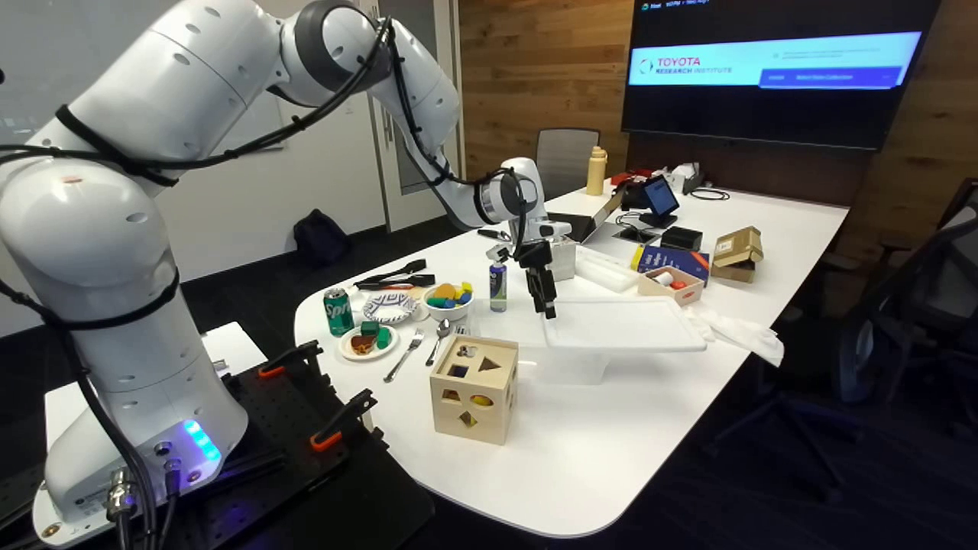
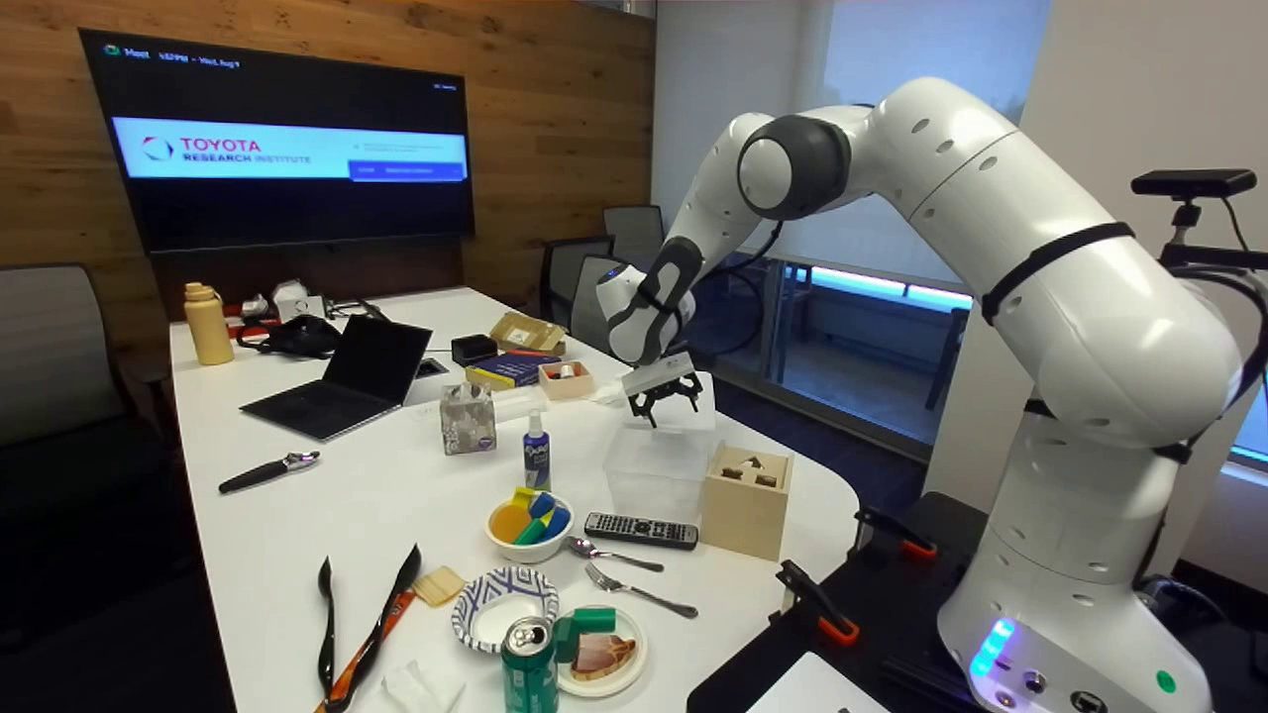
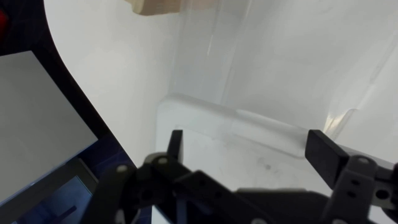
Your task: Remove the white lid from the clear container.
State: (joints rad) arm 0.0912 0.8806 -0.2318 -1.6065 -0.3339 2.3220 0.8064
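The white lid (image 1: pixel 630 325) is a flat sheet with rounded corners. It lies across one end of the clear container (image 1: pixel 569 368) and juts out past it. It also shows behind my gripper in an exterior view (image 2: pixel 705 391). The container (image 2: pixel 654 470) stands on the table, and much of its top is uncovered. My gripper (image 1: pixel 548 312) is open and empty, close to the lid's edge in both exterior views (image 2: pixel 674 416). In the wrist view the fingers (image 3: pixel 245 137) are spread wide over the lid (image 3: pixel 211 152); whether they touch it I cannot tell.
A wooden cube with holes (image 1: pixel 474 389) stands beside the container. A spray bottle (image 2: pixel 536 456), a remote (image 2: pixel 641 531) and a bowl of coloured pieces (image 2: pixel 528 525) are close by. A small open box (image 1: pixel 672 285) and a crumpled white sheet (image 1: pixel 741 336) lie beyond the lid.
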